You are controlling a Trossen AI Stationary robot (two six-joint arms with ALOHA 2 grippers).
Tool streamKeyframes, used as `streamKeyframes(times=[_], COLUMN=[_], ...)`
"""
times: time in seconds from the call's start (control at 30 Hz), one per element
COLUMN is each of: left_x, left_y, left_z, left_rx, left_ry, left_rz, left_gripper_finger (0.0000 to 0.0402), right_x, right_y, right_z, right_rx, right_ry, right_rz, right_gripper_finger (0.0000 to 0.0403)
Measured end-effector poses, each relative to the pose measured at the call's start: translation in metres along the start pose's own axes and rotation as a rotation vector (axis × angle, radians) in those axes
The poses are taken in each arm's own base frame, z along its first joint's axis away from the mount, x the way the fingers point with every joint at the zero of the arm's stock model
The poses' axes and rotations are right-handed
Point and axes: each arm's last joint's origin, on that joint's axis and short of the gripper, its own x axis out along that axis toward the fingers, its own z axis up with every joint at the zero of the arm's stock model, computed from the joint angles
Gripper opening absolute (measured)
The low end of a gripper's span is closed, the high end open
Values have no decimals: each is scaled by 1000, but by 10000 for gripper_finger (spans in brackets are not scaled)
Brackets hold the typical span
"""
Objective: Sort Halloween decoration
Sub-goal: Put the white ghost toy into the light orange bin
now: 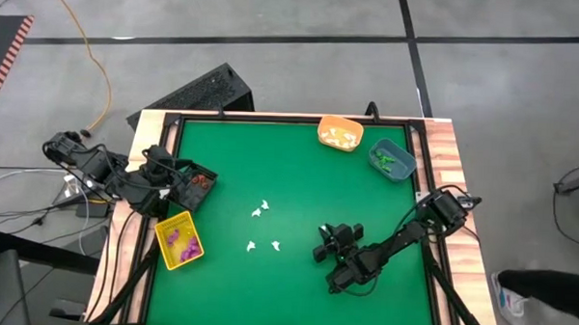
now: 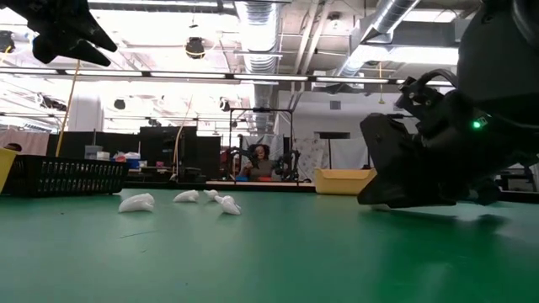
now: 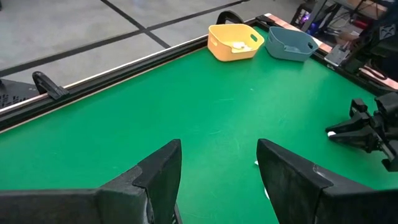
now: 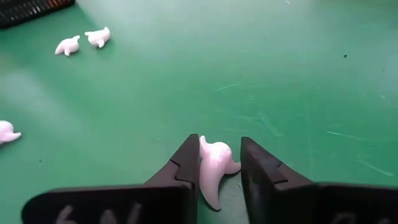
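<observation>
The right pincer (image 4: 214, 165) sits low on the green worktop (image 1: 299, 172), its 2 fingers standing on either side of a white trinket (image 4: 213, 167) that lies on the felt between them. The near finger looks to be touching the trinket's side; the other is against it too, so the jaws are closed on it and I would call it gripped. The piece is not lifted.

4 more white trinkets (image 1: 260, 210) lie loose on the worktop ahead of this pincer, toward the left arm's side, near one another but apart. Well off beyond them sit a yellow bin (image 1: 179, 242) with purple pieces and a black bin (image 1: 194, 184) with reddish-brown ones. On the other side of the right pincer, at the worktop's far edge, an orange bin (image 1: 340, 134) holds white pieces and a blue bin (image 1: 392, 159) green ones.

The left pincer (image 3: 219, 168) hovers above the black bin, jaws wide, holding nothing.

The trinket looks like hard, smooth moulded plastic, very light, with a rounded body and a tapering tail. It will likely squirt sideways if pinched on the taper, so the bulbous middle is the place to take hold.
</observation>
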Motion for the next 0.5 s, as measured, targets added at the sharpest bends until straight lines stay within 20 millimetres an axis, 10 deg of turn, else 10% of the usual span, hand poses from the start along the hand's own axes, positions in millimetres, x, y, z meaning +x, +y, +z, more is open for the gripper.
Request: streamKeyframes(times=[0.5], left_x=[0], left_y=[0], left_z=[0], left_rx=[10], left_ry=[-2], left_rz=[5], left_gripper_finger=[199], right_x=[-5], right_y=[43], right_z=[28], right_rx=[35], right_ry=[0], right_rz=[13], right_gripper_finger=[81])
